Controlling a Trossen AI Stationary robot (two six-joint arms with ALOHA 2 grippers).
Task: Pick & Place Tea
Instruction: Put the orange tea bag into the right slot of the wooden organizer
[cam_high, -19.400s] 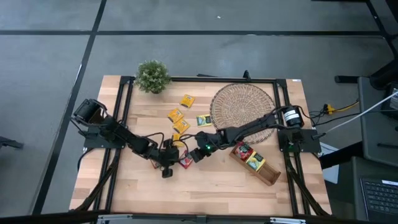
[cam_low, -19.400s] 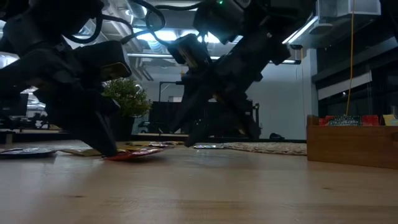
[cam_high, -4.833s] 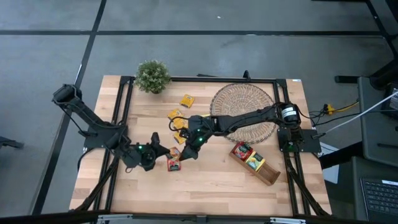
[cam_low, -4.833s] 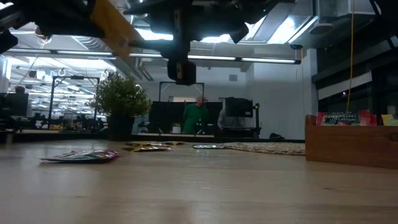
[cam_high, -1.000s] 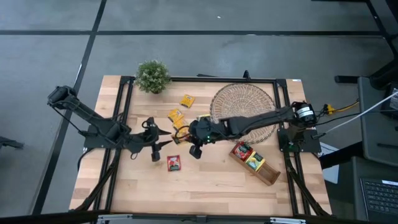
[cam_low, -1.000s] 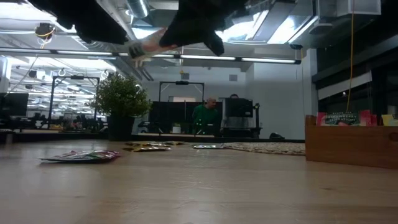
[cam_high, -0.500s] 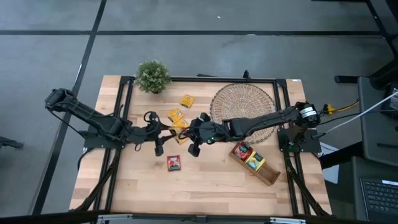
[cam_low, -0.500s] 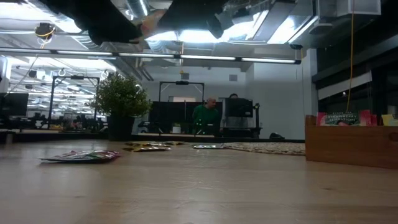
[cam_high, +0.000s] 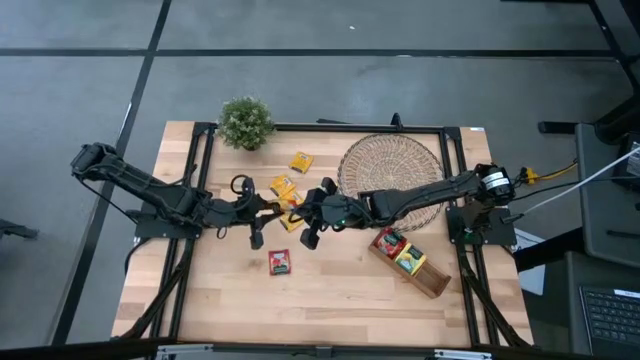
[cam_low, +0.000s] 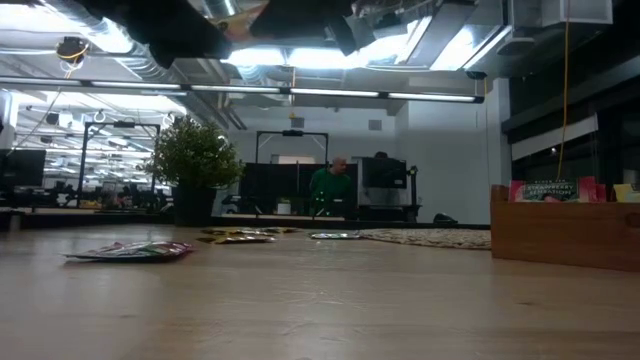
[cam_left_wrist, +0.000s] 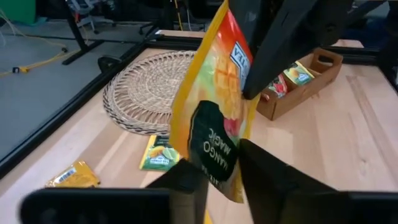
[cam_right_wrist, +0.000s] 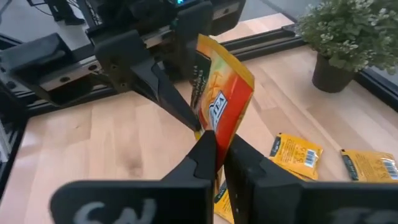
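Observation:
A yellow-and-red tea sachet (cam_left_wrist: 214, 93) (cam_right_wrist: 225, 93) hangs in the air over the table's middle, between both grippers. My left gripper (cam_left_wrist: 221, 169) (cam_high: 270, 208) reaches it from the table's left and is closing on one end. My right gripper (cam_right_wrist: 217, 146) (cam_high: 300, 214) comes from the table's right and is shut on the opposite end. A red sachet (cam_high: 279, 262) lies flat on the table near them. Yellow sachets (cam_high: 283, 186) (cam_high: 300, 161) lie flat farther back. The wooden tray (cam_high: 432, 280) holds more sachets. My left gripper is closing on the sachet's end with the dark label (cam_left_wrist: 212, 155) between its two fingers. The fingers come nearly level from the table's left. The sachet stands on edge, clear of the table. My right gripper pinches the sachet's other end (cam_right_wrist: 214, 129) between its two fingers, coming from the table's right and slanting a little downward. The sachet is lifted clear, spanning the gap to the other gripper.
A round woven mat (cam_high: 392, 170) lies at the far right, partly under my right arm. A potted plant (cam_high: 246, 122) stands at the far left corner. A green-and-yellow sachet (cam_left_wrist: 160, 154) lies beside the mat. The near half of the table has bare wood (cam_high: 330, 300).
My right gripper has raised the sachet a little and tipped its wrist. My left gripper has swung toward the table's far edge up to the sachet and is closing on its free end.

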